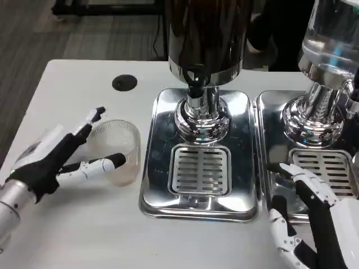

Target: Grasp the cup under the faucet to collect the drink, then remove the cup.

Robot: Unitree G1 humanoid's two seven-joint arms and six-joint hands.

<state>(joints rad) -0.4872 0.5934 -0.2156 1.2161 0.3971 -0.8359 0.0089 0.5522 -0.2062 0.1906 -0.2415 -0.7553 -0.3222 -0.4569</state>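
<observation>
Reaching in from the side, the left hand has its fingers spread around the clear cup, looks empty, not clearly gripping yet. Cup sits on the white table, left of the dispenser's steel tray, faucet well off. Right hand rests open by the second tray.

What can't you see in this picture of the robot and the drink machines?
- Top of the dark dispenser: cut off by the head view's upper edge.
- Second dispenser: cut off by the right edge.
- Right hand: runs off the bottom edge.
- Clear cup: the left hand covers its near side; whether firmly gripped is unclear.
</observation>
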